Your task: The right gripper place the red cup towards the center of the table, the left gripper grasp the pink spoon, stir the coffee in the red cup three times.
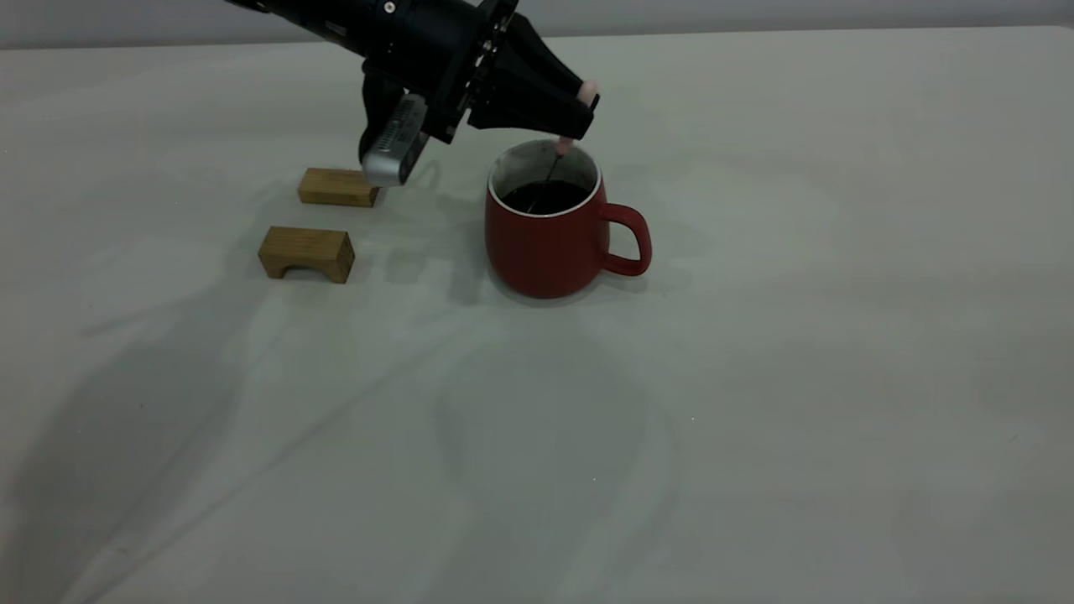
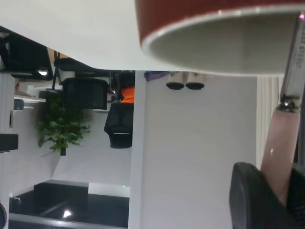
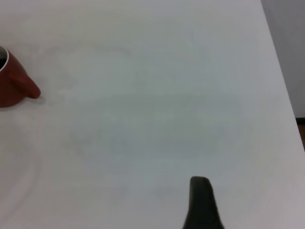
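bare table (image 1: 755,436) is filling the front of the exterior view, w/ the red cup (image 1: 545,239) sitting upright further back, roughly mid-table, handle pointing toward the right arm's side. left gripper (image 1: 579,113) is hanging just above the cup's rim, fingers clamping the pink spoon (image 1: 564,144) by its handle; pink tip is poking out above the fingers. spoon's long axis is running steeply down, tilted a bit, grey neck reaching into the coffee (image 1: 545,197). bowl is hidden under the dark liquid, so depth can't be told.

key relation: cup is lying directly below the left gripper, spoon already inside the rim, near its far side. stirring prob means circling w/o knocking the wall.

two wooden blocks (image 1: 306,252) are sitting off to the left arm's side, clear of the cup.

left wrist view is showing what the exterior can't: pink handle meeting the metal neck right beside a black finger (image 2: 252,200), cup rim close by. right wrist view is showing the cup well apart from the right gripper (image 3: 202,205); only one finger visible, so open or closed can't be told. that arm looks idle.
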Controlling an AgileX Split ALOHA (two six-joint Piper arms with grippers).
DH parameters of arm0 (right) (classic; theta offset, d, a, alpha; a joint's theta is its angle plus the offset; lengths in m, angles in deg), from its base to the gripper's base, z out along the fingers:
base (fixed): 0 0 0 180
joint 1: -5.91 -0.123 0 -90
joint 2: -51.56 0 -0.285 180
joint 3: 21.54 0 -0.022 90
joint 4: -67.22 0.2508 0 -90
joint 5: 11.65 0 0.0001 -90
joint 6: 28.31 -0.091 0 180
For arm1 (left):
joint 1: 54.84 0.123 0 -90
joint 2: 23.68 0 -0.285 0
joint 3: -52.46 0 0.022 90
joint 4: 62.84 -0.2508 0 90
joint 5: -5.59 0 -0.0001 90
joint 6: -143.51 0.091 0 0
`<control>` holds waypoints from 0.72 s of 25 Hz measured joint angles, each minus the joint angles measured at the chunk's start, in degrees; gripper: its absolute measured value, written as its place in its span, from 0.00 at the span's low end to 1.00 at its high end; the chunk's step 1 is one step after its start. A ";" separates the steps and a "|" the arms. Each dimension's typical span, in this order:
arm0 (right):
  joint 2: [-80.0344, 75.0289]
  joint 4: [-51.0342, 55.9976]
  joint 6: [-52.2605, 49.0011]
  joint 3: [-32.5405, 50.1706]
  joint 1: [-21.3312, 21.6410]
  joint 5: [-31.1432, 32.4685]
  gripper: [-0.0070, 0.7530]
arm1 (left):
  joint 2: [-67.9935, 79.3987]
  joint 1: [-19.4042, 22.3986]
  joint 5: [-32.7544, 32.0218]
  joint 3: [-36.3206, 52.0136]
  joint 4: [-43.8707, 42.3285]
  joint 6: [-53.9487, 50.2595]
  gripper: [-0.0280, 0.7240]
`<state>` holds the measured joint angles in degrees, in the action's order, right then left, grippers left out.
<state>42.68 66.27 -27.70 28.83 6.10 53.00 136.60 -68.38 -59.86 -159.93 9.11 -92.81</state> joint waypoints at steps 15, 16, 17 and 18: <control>0.00 0.00 0.00 0.00 0.00 0.00 0.78 | -4.89 0.01 -1.37 -0.77 -6.49 0.13 0.48; 0.00 0.00 0.00 0.00 0.00 0.00 0.78 | -5.95 0.01 -1.44 -1.40 -8.85 -0.12 0.49; 0.00 0.00 0.00 0.00 0.00 0.00 0.78 | -6.81 0.01 -1.44 -2.21 -11.57 -0.50 0.49; 0.00 0.00 0.00 0.00 0.00 0.00 0.78 | -7.79 0.01 -1.44 -3.18 -13.98 -0.86 0.49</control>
<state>42.68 66.27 -27.70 28.83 6.10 53.00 128.81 -68.37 -61.30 -163.11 -4.87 -93.67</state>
